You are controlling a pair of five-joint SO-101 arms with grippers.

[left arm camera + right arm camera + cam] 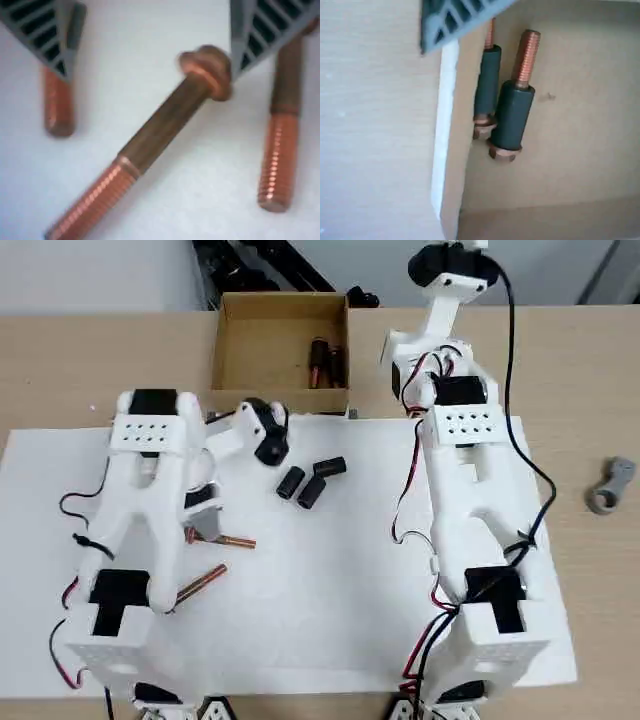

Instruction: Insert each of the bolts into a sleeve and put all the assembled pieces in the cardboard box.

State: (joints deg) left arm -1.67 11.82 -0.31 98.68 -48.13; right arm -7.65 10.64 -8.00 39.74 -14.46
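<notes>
- My left gripper [150, 75] is hanging wide open over the white board [330, 590]. It is holding nothing.
- A copper middle bolt [165, 120] is lying slanted between my two fingers. Its round head is sitting just beside one fingertip [240, 60]. I cannot tell if they are touching.
- A second bolt [57, 105] is peeking out from behind my other finger, so its top is hiding. A third bolt [280, 145] is losing its head behind the first fingertip.
- From the high view, my left arm is covering part of these bolts.
- My right gripper [402, 355] is waiting by the side wall of the cardboard box [215, 350]. One grey finger [455, 20] is showing, so I cannot tell how wide the gripper is standing.
- Two assembled pieces [512, 115] are lying side by side in the box. Each is wearing a dark sleeve, with copper thread poking out of one end and the head at the other.
- Three black sleeves [312, 490] are lying close together on the board between my arms.
</notes>
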